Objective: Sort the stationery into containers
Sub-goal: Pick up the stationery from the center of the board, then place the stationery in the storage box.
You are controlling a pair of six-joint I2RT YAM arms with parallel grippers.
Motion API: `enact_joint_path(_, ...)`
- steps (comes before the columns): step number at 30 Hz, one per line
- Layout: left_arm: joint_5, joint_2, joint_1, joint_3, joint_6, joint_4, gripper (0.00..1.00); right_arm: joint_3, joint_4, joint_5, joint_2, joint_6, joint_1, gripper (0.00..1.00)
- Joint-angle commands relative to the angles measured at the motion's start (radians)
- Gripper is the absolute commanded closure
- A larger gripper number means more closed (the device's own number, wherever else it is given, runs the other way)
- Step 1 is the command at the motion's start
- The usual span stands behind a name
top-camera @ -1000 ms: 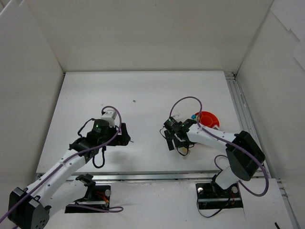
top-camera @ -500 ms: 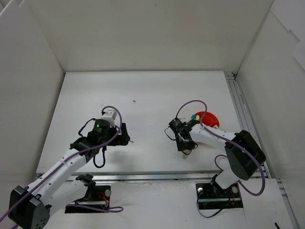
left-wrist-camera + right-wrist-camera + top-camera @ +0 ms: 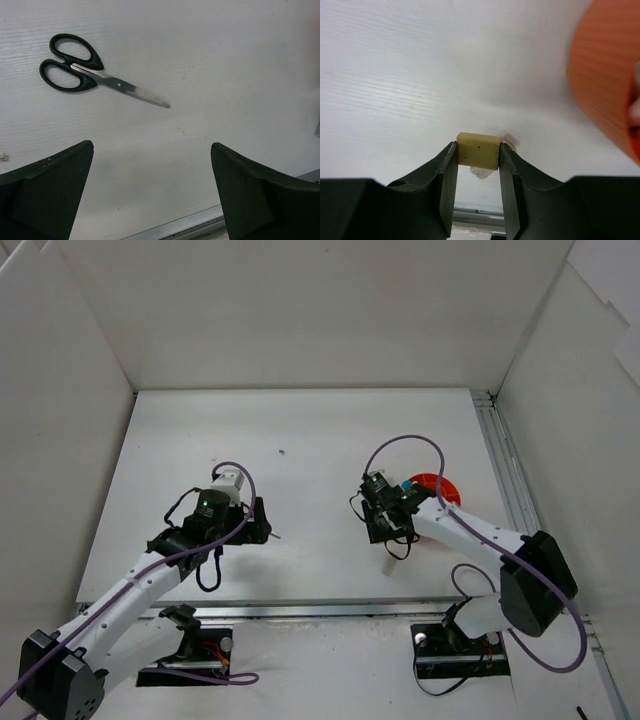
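A small beige eraser (image 3: 478,149) is a short block with tiny dark specks. It is pinched on both sides by the black fingers of the right gripper (image 3: 477,156). The round orange-red pot (image 3: 443,490) stands on the white table, just to the right of the eraser. Something blue (image 3: 405,483) sticks up at the pot's left rim. Far over on the left, a pair of scissors (image 3: 107,79) with black handles lies flat. Its blades are closed, and nothing touches it.
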Motion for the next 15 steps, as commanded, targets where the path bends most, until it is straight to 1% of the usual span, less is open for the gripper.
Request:
enact_joint_path(1,-0.024,-0.019,0.008,0.063,0.017,0.020,0.00,0.114,0.035,-0.014,-0.109,-0.109,-0.048,1.00)
enact_joint_path(3,-0.024,-0.018,0.008,0.071,0.020,0.023,0.01,0.157,0.049,-0.024,-0.118,-0.126,-0.093,1.00)
enact_joint_path(4,-0.027,-0.015,0.008,0.075,0.021,0.023,0.01,0.171,0.070,-0.034,-0.130,-0.134,-0.141,1.00)
enact_joint_path(6,-0.033,-0.007,0.008,0.092,0.027,0.020,0.00,0.215,0.099,-0.058,-0.135,-0.149,-0.201,1.00)
enact_joint_path(7,-0.038,-0.004,0.008,0.097,0.029,0.019,0.00,0.232,0.103,-0.054,-0.132,-0.149,-0.256,1.00)
enact_joint_path(9,-0.044,0.005,0.018,0.115,0.037,0.013,0.01,0.272,0.109,-0.017,-0.126,-0.127,-0.332,1.00)
enact_joint_path(12,-0.052,0.016,0.018,0.137,0.052,0.006,0.01,0.306,0.115,0.047,-0.120,-0.093,-0.403,0.98)
enact_joint_path(15,-0.041,0.028,0.027,0.149,0.067,0.016,0.00,0.318,0.129,0.100,-0.106,-0.051,-0.499,0.98)
